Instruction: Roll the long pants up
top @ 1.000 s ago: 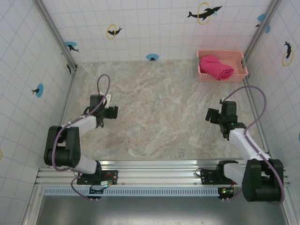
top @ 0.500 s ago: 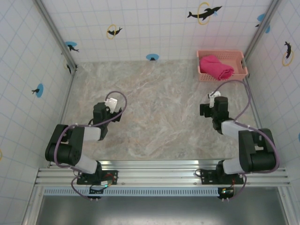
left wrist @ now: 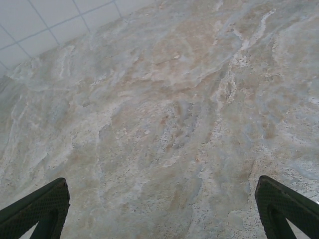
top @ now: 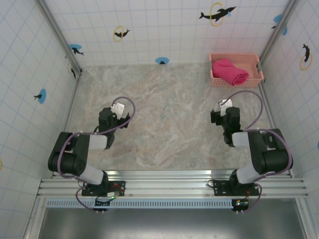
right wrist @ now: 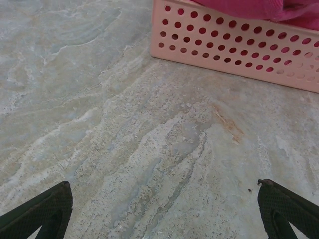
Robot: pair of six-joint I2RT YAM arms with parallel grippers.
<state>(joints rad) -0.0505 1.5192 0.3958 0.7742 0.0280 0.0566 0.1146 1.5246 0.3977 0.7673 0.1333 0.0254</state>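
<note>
long pants [top: 229,71] — in far-right corner basket [top: 237,83]

Soft matt cloth: long pants [top: 229,70]. Perforated matt plastic: basket [right wrist: 234,45]. Smooth marbled stone-look surface: table [top: 169,114].

Bright magenta-red, plain: long pants [top: 229,70]. Pale salmon-pink, sides dotted with round holes: basket [right wrist: 224,35]. Beige-grey marble veining: surface [top: 169,119]. White tile grid: walls [top: 164,30], bearing black dolphin decals [top: 205,15] with yellow or blue accents. Purple: cables [top: 249,93].
</note>
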